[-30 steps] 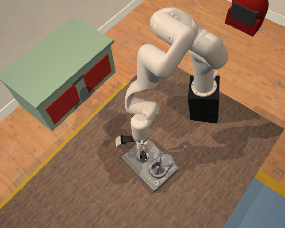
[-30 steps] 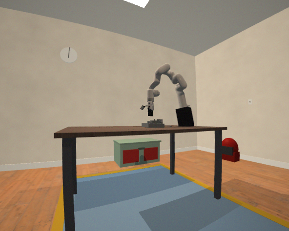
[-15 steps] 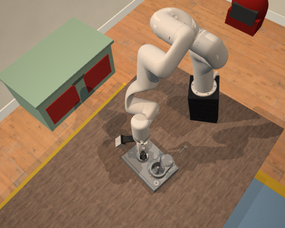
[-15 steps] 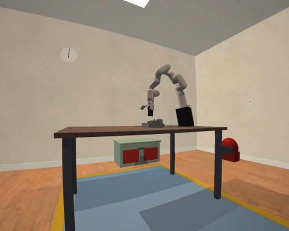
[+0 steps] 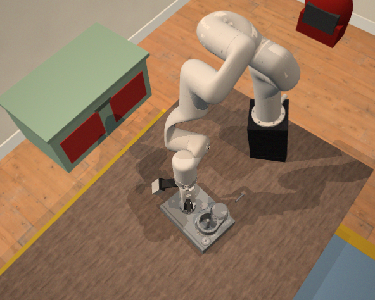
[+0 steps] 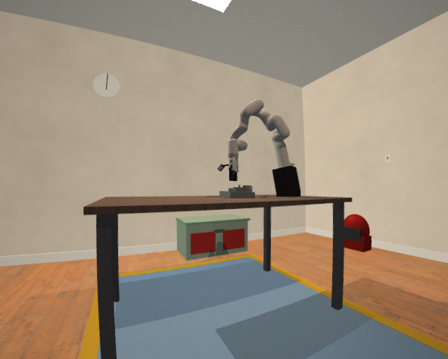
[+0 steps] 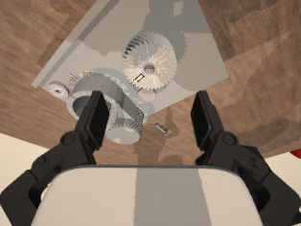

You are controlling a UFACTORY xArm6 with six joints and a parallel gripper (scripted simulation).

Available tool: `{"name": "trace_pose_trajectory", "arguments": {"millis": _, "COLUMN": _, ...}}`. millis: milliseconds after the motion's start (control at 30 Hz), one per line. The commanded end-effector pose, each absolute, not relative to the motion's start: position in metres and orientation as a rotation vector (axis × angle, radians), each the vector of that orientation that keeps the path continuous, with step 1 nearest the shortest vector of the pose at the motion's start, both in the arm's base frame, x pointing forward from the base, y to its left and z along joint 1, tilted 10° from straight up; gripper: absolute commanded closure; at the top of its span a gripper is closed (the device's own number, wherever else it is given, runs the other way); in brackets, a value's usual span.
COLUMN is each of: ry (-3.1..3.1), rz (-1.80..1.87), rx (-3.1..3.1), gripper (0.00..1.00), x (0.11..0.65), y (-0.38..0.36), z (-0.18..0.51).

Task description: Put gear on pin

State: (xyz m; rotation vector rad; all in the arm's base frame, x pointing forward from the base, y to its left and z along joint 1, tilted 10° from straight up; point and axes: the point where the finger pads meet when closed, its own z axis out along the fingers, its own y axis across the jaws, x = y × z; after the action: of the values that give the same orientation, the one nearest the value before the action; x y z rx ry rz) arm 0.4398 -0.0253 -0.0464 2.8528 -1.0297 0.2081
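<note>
Nowhere do we find readable writing or a brand; the only marks are a small pale arrow patch painted on the loose gear [image 7: 150, 62] and a wall clock [image 6: 106, 85] whose face has one dark hand pointing up.

We see the gear lying flat on the grey timing case [image 5: 171, 211], its axis upright, under the gripper [image 7: 150, 120]. In the wrist view the arrow patch sits lower left of the gear's centre hole; its slant runs roughly toward the collar side, though we cannot tell which end is the tip. The collar [image 5: 208, 223] stands at the case's other end, with the thin pin [image 5: 207, 221] rising inside it; we cannot make out its mark.

Our black fingers are spread wide with nothing between them, hanging above the gear without touching it.

The case rests on a dark wooden table [image 6: 147, 202] with black legs. A small bolt [image 5: 239, 196] lies beside the case on the table top. Around it are an orange plank floor, a blue rug edged in yellow, a green cabinet [image 5: 68, 80] with red doors, cream walls and a red object [image 6: 356, 232] by the wall.
</note>
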Motion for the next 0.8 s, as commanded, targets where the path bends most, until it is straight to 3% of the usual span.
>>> {"name": "trace_pose_trajectory", "arguments": {"millis": 0, "ry": -1.030, "rz": 0.213, "rx": 2.854, "gripper": 0.07, "x": 0.442, "y": -0.026, "z": -0.048}}
{"name": "trace_pose_trajectory", "arguments": {"millis": 767, "ry": -1.030, "rz": 0.213, "rx": 2.854, "gripper": 0.07, "x": 0.444, "y": -0.029, "z": -0.068}}
